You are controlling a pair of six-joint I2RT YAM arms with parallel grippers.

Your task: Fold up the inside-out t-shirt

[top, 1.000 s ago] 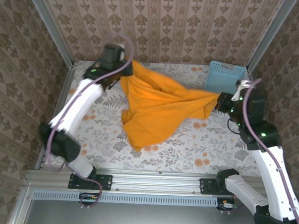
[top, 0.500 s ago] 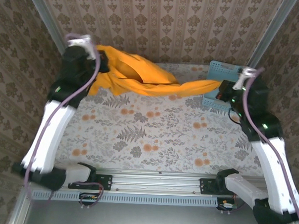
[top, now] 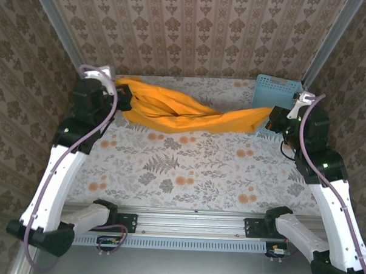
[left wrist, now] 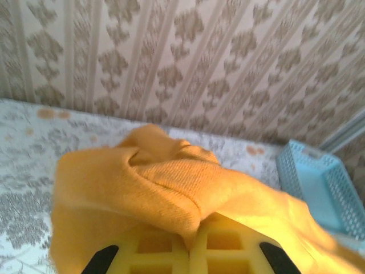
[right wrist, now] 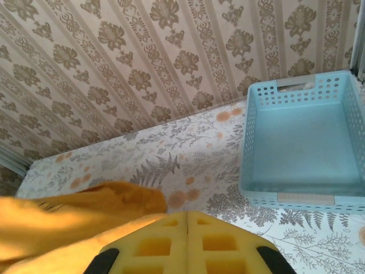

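— While both pincers are clamped, where does the garment stand?

— Inside-out t-shirt (top: 184, 116) is strung like a twisted rope between the left gripper (top: 125, 98) and the right gripper (top: 272, 121). It sags in the middle, below the level of both. Whether the sag brushes the table (top: 188, 167) underneath cannot be determined.

— State of each pincer?

— Left: jaws fully closed, with a bunch of orange cloth pinched between the pads and spilling out ahead of them. Right: jaws likewise closed. Cloth runs out from beneath its pads toward the other pincer, and the shirt's end meets it, so I judge it gripped there.

— Anything close by?

— Blue basket (top: 276, 92), just beyond the right pincer. Contact with the cloth end is not determinable.

— Recommendation for the step in hand?

— Judged step: opening the shirt out before any fold. As it hangs, lowering it would lay down a rope, not a panel. Advise drawing the pincers apart evenly at equal height to work the twist out. Then lower toward the near side, away from the basket, and release only once the cloth lies flat.
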